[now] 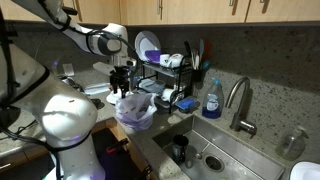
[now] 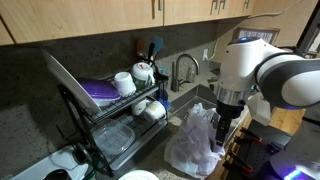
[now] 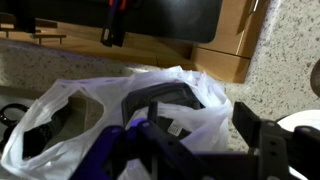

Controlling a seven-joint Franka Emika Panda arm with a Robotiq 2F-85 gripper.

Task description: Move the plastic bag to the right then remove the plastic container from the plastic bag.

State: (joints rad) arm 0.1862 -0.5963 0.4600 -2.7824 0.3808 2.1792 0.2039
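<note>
The plastic bag [image 3: 205, 95], thin, whitish and wrinkled, sits on the speckled counter beside the sink in both exterior views [image 1: 135, 112] [image 2: 192, 145]. Its mouth gapes upward. Inside it I see a dark container [image 3: 150, 97] with a purplish part lower down. My gripper [image 3: 200, 122] hangs right over the bag, jaws spread wide, with loose bag film lying between the two dark fingers [image 3: 250, 122]. The film is not pinched. In the exterior views the gripper [image 1: 122, 90] [image 2: 220, 135] reaches down to the top of the bag.
A black dish rack [image 1: 165, 75] with plates and cups stands behind the bag. The steel sink [image 1: 205, 150], its faucet [image 1: 240, 100] and a blue soap bottle [image 1: 212, 100] lie beside it. A round white dish [image 2: 140, 176] rests on the counter.
</note>
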